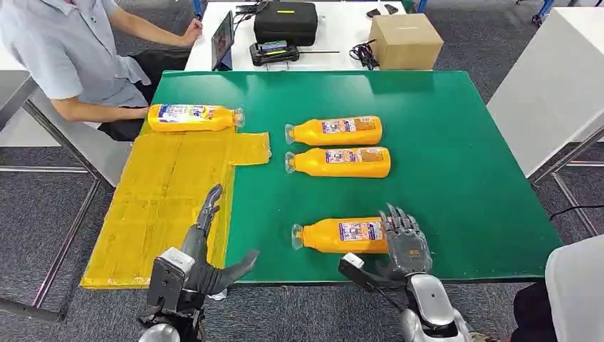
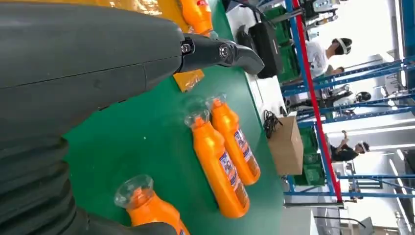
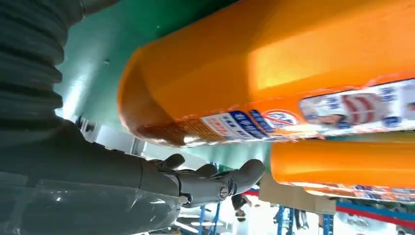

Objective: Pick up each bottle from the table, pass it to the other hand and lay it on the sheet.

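Several orange bottles lie on the green table (image 1: 456, 164). One bottle (image 1: 192, 117) rests across the far end of the yellow sheet (image 1: 160, 206). Two bottles (image 1: 335, 131) (image 1: 338, 162) lie side by side mid-table, also seen as a pair (image 2: 218, 166) (image 2: 237, 142). The nearest bottle (image 1: 335, 236) lies close to the front edge. My right hand (image 1: 402, 246) is at its base end, fingers over the base and thumb out below; the right wrist view shows a gap between the thumb (image 3: 210, 181) and this bottle (image 3: 274, 83). My left hand (image 1: 203, 256) hovers by the sheet's front corner, fingers spread, holding nothing.
A person sits at the far left, an arm (image 1: 100, 110) near the bottle on the sheet. Behind the green table stands a white table with a black case (image 1: 285, 21), a tablet (image 1: 222, 41) and a cardboard box (image 1: 404, 40). Another white table (image 1: 555, 85) stands to the right.
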Robot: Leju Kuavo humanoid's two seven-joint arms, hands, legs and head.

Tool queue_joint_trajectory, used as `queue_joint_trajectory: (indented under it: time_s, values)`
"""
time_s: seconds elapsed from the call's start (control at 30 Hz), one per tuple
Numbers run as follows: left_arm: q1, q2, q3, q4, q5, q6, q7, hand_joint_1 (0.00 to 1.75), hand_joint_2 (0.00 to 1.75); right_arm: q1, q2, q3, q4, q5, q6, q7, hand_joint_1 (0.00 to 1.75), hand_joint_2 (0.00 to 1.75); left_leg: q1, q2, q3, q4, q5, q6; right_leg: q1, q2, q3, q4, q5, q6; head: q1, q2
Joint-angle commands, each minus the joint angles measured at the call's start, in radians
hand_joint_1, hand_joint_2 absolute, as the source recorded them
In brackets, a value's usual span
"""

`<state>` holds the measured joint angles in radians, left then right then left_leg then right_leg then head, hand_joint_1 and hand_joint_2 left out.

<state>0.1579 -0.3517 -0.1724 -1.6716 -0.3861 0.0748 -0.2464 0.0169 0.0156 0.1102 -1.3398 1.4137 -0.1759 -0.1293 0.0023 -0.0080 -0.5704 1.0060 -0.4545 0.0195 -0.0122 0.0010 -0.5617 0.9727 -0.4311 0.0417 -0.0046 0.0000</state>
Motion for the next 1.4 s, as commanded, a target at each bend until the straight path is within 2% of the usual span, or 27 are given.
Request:
queue_joint_trajectory:
  time_s: [0.03,0.47,0.53,0.73,1.07,1.1,1.13,1.37,1.4]
  values:
    - [-0.039,0.003,-0.018,0.068,0.014,-0.001,0.000,0.00,1.75,-0.049,-0.006,0.041,0.077,0.012,-0.007,0.006,0.00,1.75,0.000,0.001,0.003,-0.001,0.000,-0.001,0.001,0.000,0.002,-0.001,0.000,-0.001,0.000,0.000]
    - [-0.044,0.003,-0.030,0.083,0.010,-0.005,0.000,0.00,1.75,-0.063,0.003,0.031,0.118,0.009,0.013,0.021,0.00,1.75,0.000,0.000,0.002,-0.001,0.000,-0.001,0.000,0.000,0.002,-0.001,0.000,-0.001,0.000,0.000]
    - [-0.048,0.003,-0.029,0.091,0.010,-0.012,0.001,0.00,1.75,-0.082,-0.004,0.013,0.176,0.004,0.047,0.041,0.00,1.75,0.000,0.000,0.002,-0.001,0.000,-0.001,0.000,0.000,0.002,-0.001,0.000,-0.001,0.000,0.000]
    - [-0.066,0.003,-0.041,0.114,0.011,-0.026,-0.004,0.00,1.75,-0.144,-0.014,-0.025,0.322,-0.046,0.030,0.022,0.00,1.75,0.000,0.001,0.003,-0.001,0.001,0.000,0.000,-0.001,0.003,-0.002,0.000,-0.001,0.000,0.000]
    - [-0.080,0.003,-0.058,0.141,0.012,-0.036,-0.004,0.00,1.75,-0.194,-0.025,-0.046,0.443,-0.078,0.040,-0.003,0.00,1.75,0.001,0.001,0.007,-0.001,0.002,0.000,0.001,-0.003,0.006,-0.003,0.003,-0.001,0.000,0.000]
    - [-0.082,0.003,-0.057,0.144,0.012,-0.037,-0.005,0.00,1.75,-0.192,-0.027,-0.051,0.448,-0.090,0.046,-0.009,0.07,1.75,0.000,0.001,0.008,-0.001,0.002,0.000,0.001,-0.003,0.006,-0.003,0.004,-0.002,0.000,0.000]
    - [-0.085,0.003,-0.057,0.147,0.012,-0.038,-0.005,0.00,1.75,-0.191,-0.033,-0.052,0.456,-0.096,0.051,-0.015,1.27,1.75,0.000,0.002,0.009,-0.001,0.002,0.000,0.001,-0.002,0.007,-0.003,0.004,-0.002,0.000,0.000]
    - [-0.086,0.003,-0.057,0.148,0.012,-0.038,-0.005,0.00,1.75,-0.190,-0.035,-0.052,0.457,-0.098,0.050,-0.018,1.27,1.75,0.000,0.000,0.013,-0.001,0.002,0.002,0.001,-0.002,0.002,-0.004,0.003,-0.002,0.000,0.000]
    - [-0.086,0.003,-0.057,0.148,0.012,-0.038,-0.005,0.00,1.75,-0.190,-0.035,-0.052,0.457,-0.098,0.050,-0.018,1.47,1.75,0.000,0.000,0.012,-0.002,0.003,0.001,0.001,-0.003,0.002,-0.004,0.004,-0.002,0.000,0.000]
